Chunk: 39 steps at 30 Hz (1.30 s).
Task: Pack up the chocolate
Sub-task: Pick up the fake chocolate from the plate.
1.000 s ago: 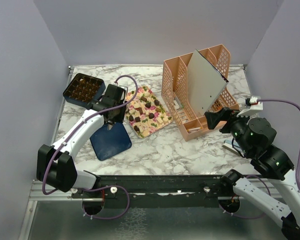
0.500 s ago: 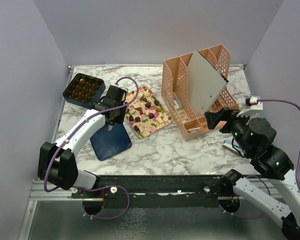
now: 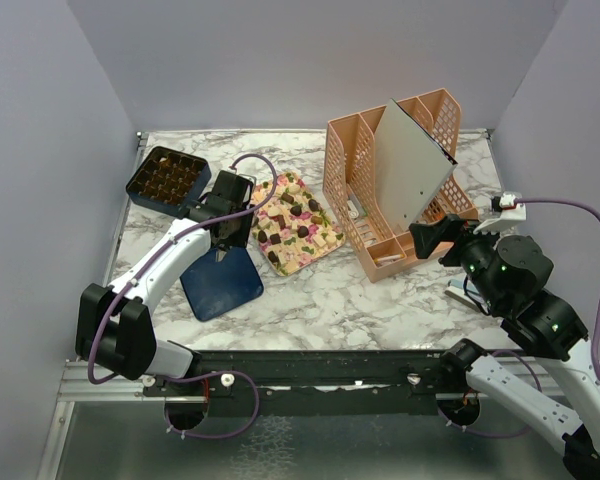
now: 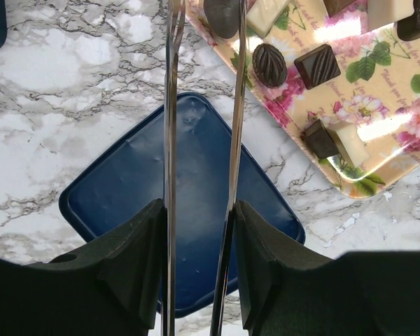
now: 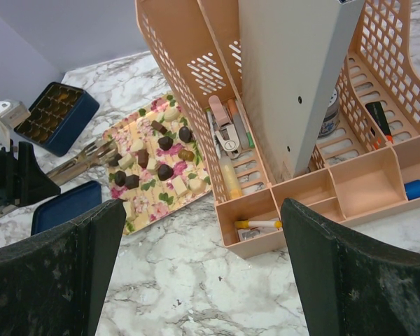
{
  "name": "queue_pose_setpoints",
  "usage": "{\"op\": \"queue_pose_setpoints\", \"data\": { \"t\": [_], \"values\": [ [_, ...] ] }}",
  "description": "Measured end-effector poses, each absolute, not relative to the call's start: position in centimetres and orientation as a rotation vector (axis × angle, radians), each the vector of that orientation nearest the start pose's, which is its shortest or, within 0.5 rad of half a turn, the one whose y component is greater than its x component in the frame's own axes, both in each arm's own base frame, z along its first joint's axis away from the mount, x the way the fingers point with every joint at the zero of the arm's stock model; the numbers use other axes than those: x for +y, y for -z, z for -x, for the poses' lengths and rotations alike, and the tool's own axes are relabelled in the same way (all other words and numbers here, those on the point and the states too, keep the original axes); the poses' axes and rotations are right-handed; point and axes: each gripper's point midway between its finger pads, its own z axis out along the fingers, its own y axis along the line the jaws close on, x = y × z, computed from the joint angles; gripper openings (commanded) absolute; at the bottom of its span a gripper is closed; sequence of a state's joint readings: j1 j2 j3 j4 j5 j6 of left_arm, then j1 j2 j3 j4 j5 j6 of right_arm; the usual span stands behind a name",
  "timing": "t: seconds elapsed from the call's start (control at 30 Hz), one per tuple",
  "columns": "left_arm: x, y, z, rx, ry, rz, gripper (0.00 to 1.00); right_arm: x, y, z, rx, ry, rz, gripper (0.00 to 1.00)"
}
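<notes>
Three pale walls close in a marble-patterned table [image 3: 380, 300]. A peach organizer [image 3: 355, 180] with a grey board [image 3: 412, 165] leaning in it stands before the right pincer [image 3: 435, 238], which is spread wide and empty. To the left lie a gridded blue box [image 3: 166, 178], a blue lid [image 3: 220, 285] and a floral tray [image 3: 330, 243] bearing the chocolate [image 3: 298, 211]. The left wrist view makes plain that the left pincer [image 4: 199, 224] is pinching metal tongs [image 4: 169, 105] above the lid.

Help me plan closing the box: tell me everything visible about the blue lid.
The blue lid is a dark, smooth, plastic-looking square with rounded corners and faint dents. It lies flat on the marble table, cornerwise, close beside the floral tray but apart. The tongs in the left gripper pass over it; contact unclear.
</notes>
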<state>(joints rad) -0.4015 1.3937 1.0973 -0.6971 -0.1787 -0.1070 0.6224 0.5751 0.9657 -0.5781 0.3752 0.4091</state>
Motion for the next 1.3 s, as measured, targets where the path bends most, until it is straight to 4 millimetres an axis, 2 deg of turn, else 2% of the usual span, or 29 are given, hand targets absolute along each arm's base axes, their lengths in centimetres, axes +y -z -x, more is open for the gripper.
{"op": "queue_pose_setpoints", "data": {
  "t": [0.57, 0.97, 1.3],
  "values": [
    [-10.4, -11.8, -30.7, 2.557, -0.023, -0.319, 0.43, 9.6, -32.4, -21.8, 1.756, -0.427, -0.089, 0.97],
    [-11.1, -11.7, -30.4, 2.567, 0.028, -0.329, 0.45, 9.6, -32.4, -21.8, 1.756, -0.427, -0.089, 0.97],
    [-11.1, -11.6, -30.4, 2.571, 0.027, -0.33, 0.38, 9.6, -32.4, -21.8, 1.756, -0.427, -0.089, 0.97]
  ]
}}
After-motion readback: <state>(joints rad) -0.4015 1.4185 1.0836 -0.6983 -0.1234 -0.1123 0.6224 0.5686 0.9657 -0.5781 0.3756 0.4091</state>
